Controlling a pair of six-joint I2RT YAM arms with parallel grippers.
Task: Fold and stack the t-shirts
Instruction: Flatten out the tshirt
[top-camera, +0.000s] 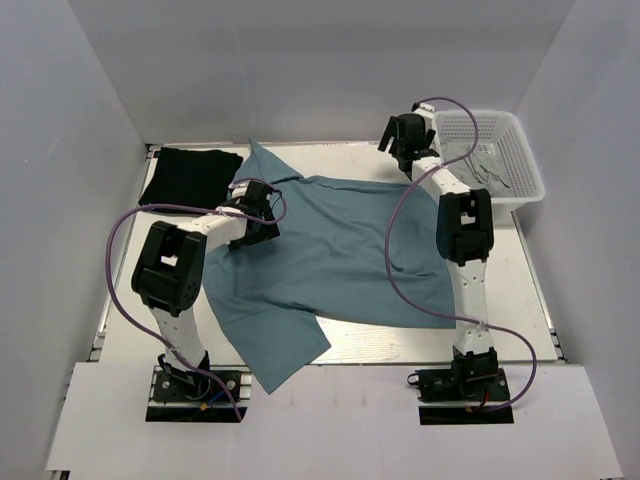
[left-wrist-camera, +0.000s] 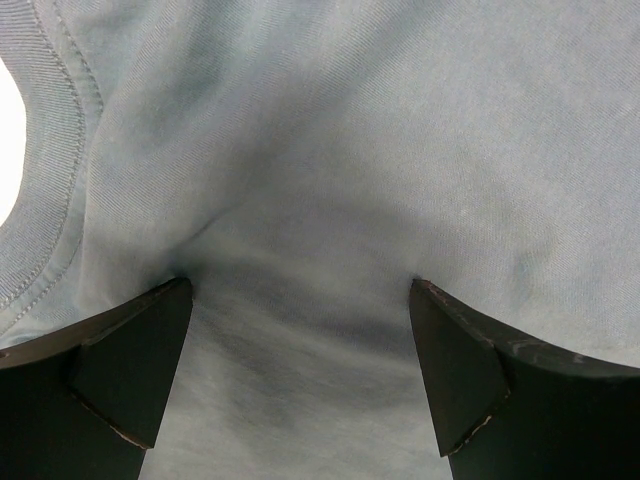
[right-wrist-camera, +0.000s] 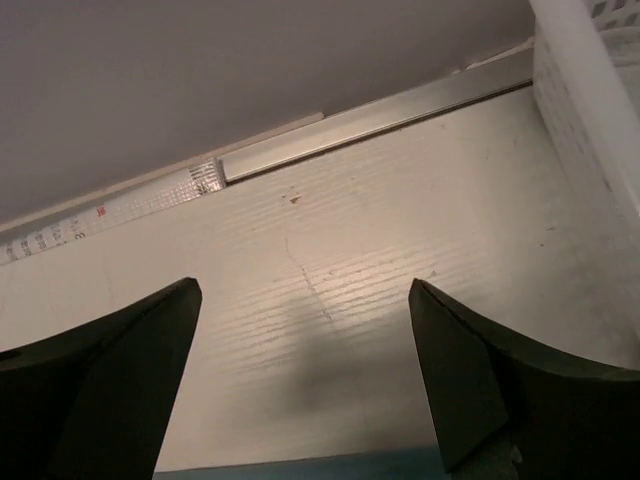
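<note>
Left hand (left-wrist-camera: 300, 290) spread on the teal t-shirt (top-camera: 330, 240), right hand (right-wrist-camera: 305, 288) spread over table (right-wrist-camera: 400, 170); print on ruler strip (right-wrist-camera: 100, 218) unreadable.

Overhead view, two close wrist views

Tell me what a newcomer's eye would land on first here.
First, the big teal-blue t-shirt, sprawled unfolded across the middle of the table, with the left arm's open jaws right down at its cloth beside the collar. Next, the black t-shirt, lying as a neat rectangle at the far left corner, and the white mesh basket at the far right, next to the right arm's open jaws.
</note>
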